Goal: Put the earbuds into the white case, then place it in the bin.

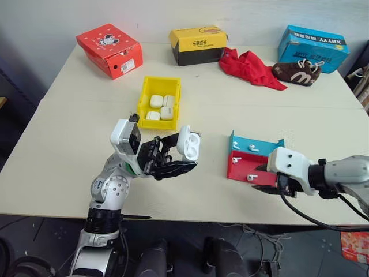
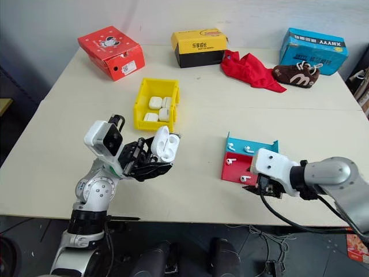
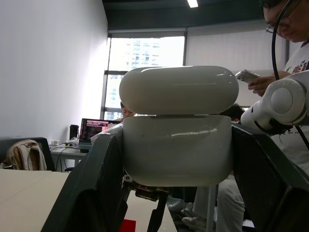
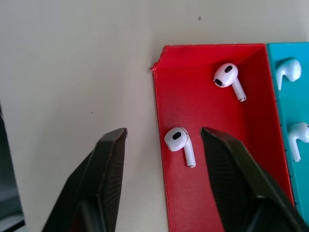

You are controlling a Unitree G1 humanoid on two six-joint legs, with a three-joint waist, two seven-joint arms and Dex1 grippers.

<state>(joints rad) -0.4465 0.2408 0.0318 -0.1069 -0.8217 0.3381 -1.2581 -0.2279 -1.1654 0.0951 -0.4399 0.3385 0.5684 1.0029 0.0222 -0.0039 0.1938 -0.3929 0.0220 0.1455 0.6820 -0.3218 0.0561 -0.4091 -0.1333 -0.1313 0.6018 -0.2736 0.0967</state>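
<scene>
Left claw (image 1: pixel 173 158) raised, angled upward, clamped on the open-lidded white case (image 1: pixel 188 143); right claw (image 4: pixel 161 159) angled down with jaws apart over the red tray (image 4: pixel 193 96), straddling one earbud (image 4: pixel 178 142); beige tabletop (image 1: pixel 75 127); yellow bin (image 1: pixel 145 98) behind.

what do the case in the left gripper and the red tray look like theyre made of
White case: likely hard glossy plastic; smooth shell with soft reflections. Red tray: probably matte plastic, perhaps printed; thin rigid walls, flat colour, slightly ragged corner.
</scene>
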